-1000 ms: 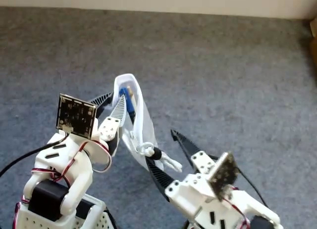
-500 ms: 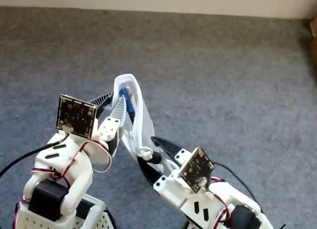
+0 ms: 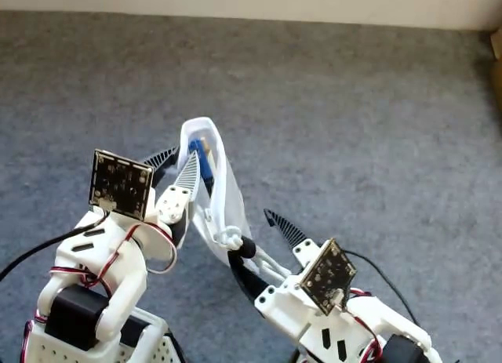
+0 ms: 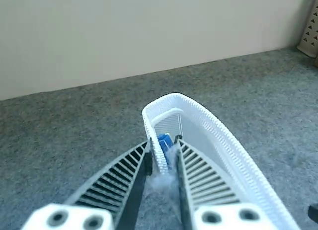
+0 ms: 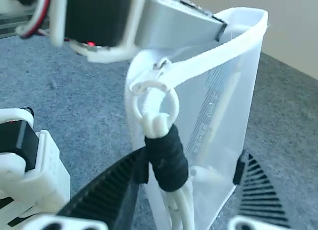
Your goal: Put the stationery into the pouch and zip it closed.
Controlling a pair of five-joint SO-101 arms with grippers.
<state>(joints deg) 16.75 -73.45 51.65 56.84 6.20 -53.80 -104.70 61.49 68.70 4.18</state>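
A white mesh pouch (image 3: 221, 192) is held up above the grey carpet with its zip open. Something blue (image 3: 203, 157) shows inside it, also visible as a blue item (image 4: 164, 139) in the left wrist view. My left gripper (image 3: 184, 154) is shut on the pouch's near rim (image 4: 160, 155). A white ring and a black-wrapped zip pull (image 5: 166, 158) hang at the pouch's other end. My right gripper (image 5: 193, 165) is open there, the pull (image 3: 245, 246) lying against one finger (image 5: 114, 188) and the pouch's end between the jaws.
Grey carpet (image 3: 376, 120) stretches free behind and to the right of the pouch. A pale wall (image 4: 149, 31) runs along the back. A tan perforated object (image 4: 310, 31) stands at the far right edge. Both arm bases crowd the near side.
The right gripper narrowed and twisted at the zip pull half a second ago, and now stands wide open around the pull. The left arm and pouch stayed still.
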